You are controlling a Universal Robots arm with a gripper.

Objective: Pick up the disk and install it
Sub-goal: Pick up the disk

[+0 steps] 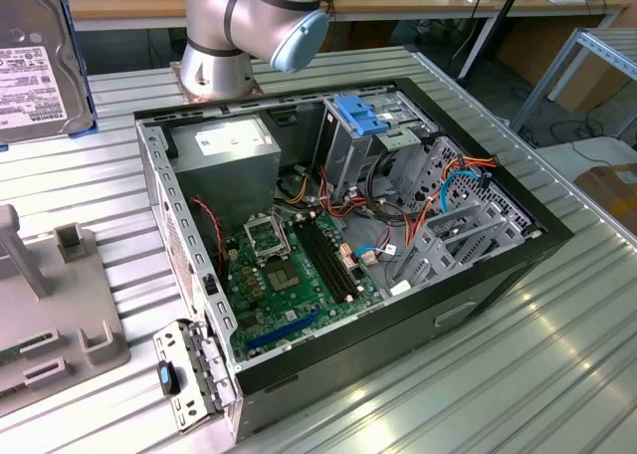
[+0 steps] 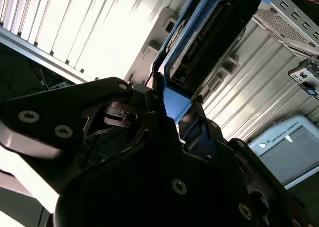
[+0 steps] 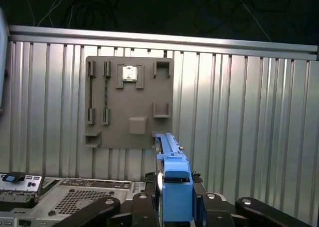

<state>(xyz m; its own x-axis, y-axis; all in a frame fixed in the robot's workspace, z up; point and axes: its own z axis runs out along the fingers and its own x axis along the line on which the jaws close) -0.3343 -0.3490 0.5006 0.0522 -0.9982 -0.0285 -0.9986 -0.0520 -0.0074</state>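
The disk (image 1: 35,61) hangs in the air at the exterior view's upper left, above the metal table. It is dark grey metal with a white label and a bright blue bracket along its edge. In the first wrist view the disk (image 3: 174,184) stands edge-on, with its blue bracket clamped in my gripper (image 3: 175,209). In the second wrist view my gripper (image 2: 167,105) is shut on the blue end of the disk (image 2: 209,33). The disk is well clear of the open computer case (image 1: 518,260).
The case lies on its side with the motherboard (image 1: 289,275), a grey power-supply box (image 1: 224,150) and a blue-latched drive cage (image 1: 360,113) exposed. A grey parts fixture (image 3: 129,105) sits below the disk on the ribbed table (image 3: 239,112). A pendant (image 2: 291,147) lies nearby.
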